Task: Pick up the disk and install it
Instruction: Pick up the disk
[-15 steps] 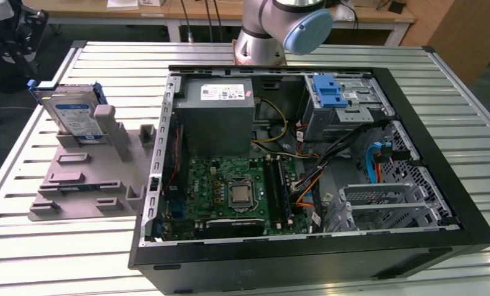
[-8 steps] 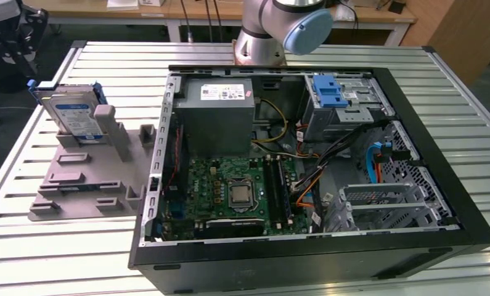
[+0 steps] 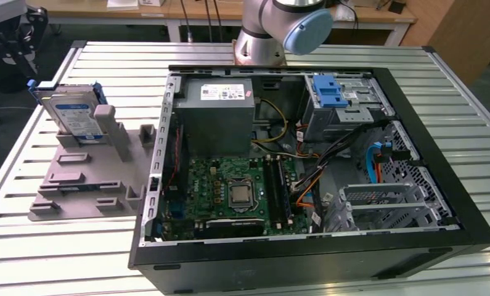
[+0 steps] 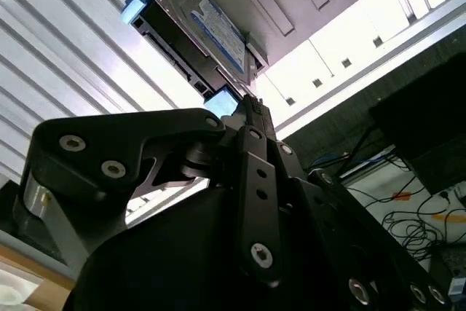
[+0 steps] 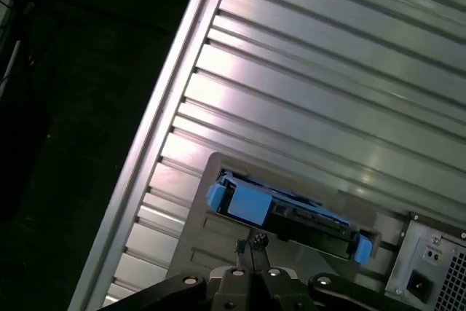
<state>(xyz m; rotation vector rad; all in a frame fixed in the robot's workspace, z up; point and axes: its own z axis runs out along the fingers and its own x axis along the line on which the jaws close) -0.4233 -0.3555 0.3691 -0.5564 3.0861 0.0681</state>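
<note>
Gripper (image 5: 251, 244) closed, empty; disk (image 5: 291, 218) ahead of its tips. Unless you open it, it may topple the disk.

Slatted metal counter (image 3: 55, 253) carries everything. Open black computer case (image 3: 310, 271) lies on its side, from middle toward exterior view's right.

Inside case:
- grey power supply box (image 3: 220, 114) with white sticker, at far end
- green mainboard (image 3: 220, 203) just nearer, processor socket (image 3: 240, 195) in its middle
- blue latch (image 3: 330, 92) on metal cage, far corner at exterior view's right
- yellow, orange, black, blue cables (image 3: 310, 154) between these parts

Grey holder plate (image 3: 80, 185) with upright posts lies on counter, just beside case at exterior view's left. Wooden tables (image 3: 376, 15) stand behind counter.
</note>
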